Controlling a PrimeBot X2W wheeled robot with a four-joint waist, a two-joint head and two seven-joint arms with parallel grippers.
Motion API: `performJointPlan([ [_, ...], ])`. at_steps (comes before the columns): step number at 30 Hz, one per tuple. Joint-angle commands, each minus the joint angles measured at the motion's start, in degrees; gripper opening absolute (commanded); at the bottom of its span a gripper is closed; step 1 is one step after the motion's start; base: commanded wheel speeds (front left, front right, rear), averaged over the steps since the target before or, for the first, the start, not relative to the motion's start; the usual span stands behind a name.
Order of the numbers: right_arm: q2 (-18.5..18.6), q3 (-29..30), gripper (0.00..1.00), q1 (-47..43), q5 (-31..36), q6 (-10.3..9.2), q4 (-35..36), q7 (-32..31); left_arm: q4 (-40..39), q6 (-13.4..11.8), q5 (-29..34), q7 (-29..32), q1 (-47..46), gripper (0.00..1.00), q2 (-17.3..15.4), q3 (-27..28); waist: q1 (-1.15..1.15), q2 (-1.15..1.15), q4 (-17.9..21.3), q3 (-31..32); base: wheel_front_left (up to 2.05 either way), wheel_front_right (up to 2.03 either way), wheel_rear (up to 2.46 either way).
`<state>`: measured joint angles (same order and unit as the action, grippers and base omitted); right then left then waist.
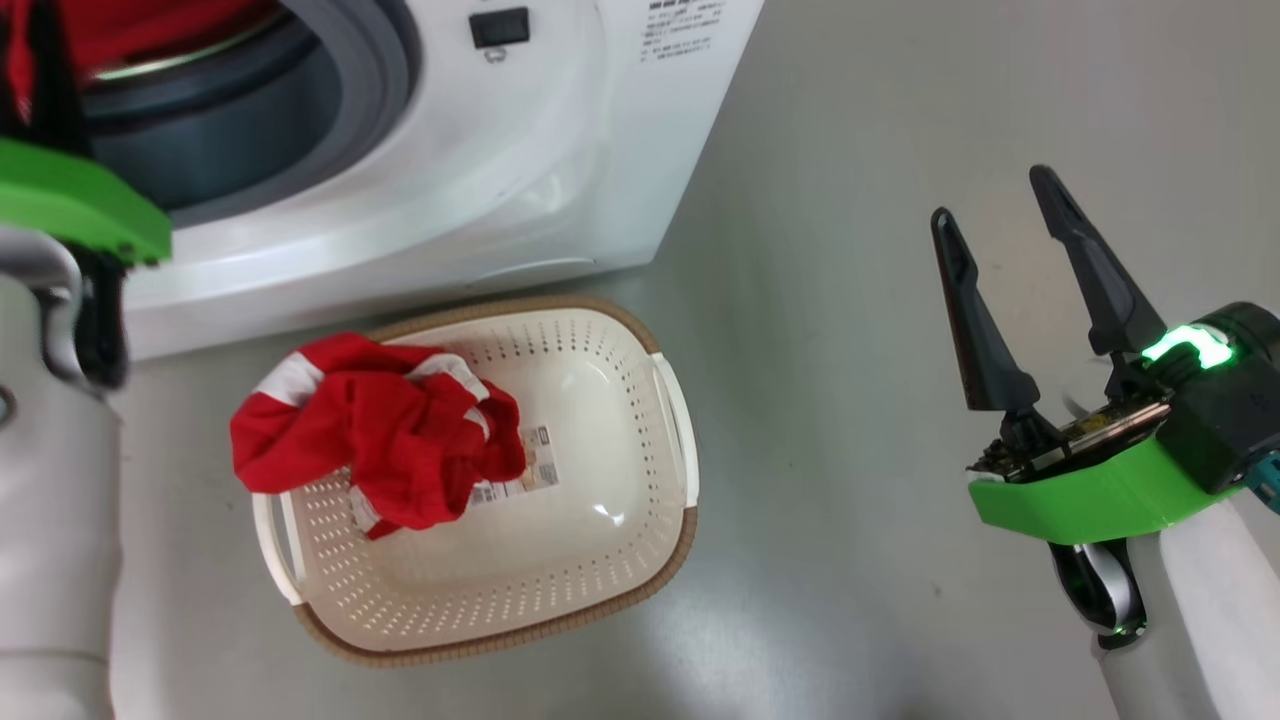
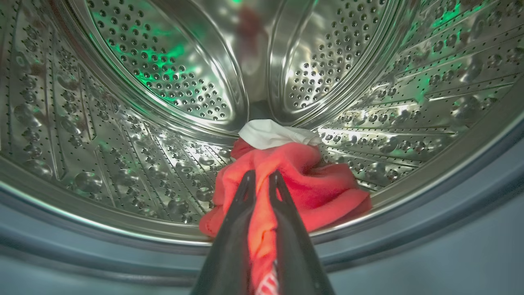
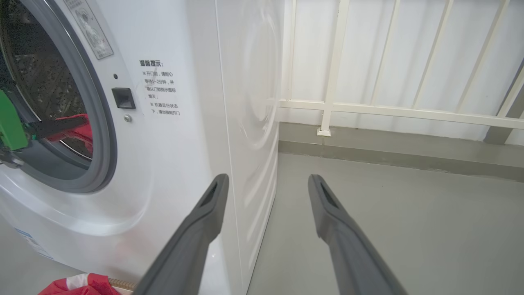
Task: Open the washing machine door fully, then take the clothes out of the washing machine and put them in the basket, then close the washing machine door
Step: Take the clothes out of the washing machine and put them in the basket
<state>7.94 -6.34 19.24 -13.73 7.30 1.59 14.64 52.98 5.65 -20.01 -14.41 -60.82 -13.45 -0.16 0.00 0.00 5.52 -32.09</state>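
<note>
1. Red garment (image 2: 303, 184): lies at the front lip of the drum (image 2: 163, 73), with its white panel toward the back. The left gripper (image 2: 262, 175) is clamped on a fold of it, red fabric pinched between the nearly closed fingers. This is judged to be the grip for drawing it out over the gasket (image 2: 450, 205).
2. Second red garment (image 1: 380, 440): bunched at the left end of the basket (image 1: 600, 590), with part draped over the rim.
3. The basket stands on the floor (image 1: 850, 300) just in front of the washing machine (image 1: 520, 180), below the opening. This presumably keeps each transfer short.
4. Right gripper (image 1: 990, 195): jaws spread wide, grasping nothing. It is held above the floor well apart from the basket, apparently parked out of the left arm's path.
5. Writing: the printed notice (image 3: 161, 88) beside the latch socket (image 3: 123, 98) is headed 温馨提示. The lines beneath are too small to read with certainty.
6. The paper label (image 1: 530, 465) on the basket bottom and the blue label (image 3: 24, 235) low on the machine front are not legible.
</note>
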Motion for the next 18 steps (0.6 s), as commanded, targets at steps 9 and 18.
performJointPlan([
  [9, -0.4, -0.8, 1.0, -3.4, -0.5, 0.19, 0.5, 0.4, -13.0, 0.5, 0.2, -0.6, 11.9, 0.0, 0.0, 4.9, 0.0, 0.0, -1.1, 6.1, 0.0, 0.0, 0.0],
  [18, -0.7, -0.2, 1.0, -6.3, -0.8, 0.19, -0.1, 0.4, -21.5, 0.5, 0.8, -0.6, 21.7, 0.0, 3.1, 7.2, 0.0, 0.0, -1.7, 11.5, 0.0, 0.0, 0.0],
])
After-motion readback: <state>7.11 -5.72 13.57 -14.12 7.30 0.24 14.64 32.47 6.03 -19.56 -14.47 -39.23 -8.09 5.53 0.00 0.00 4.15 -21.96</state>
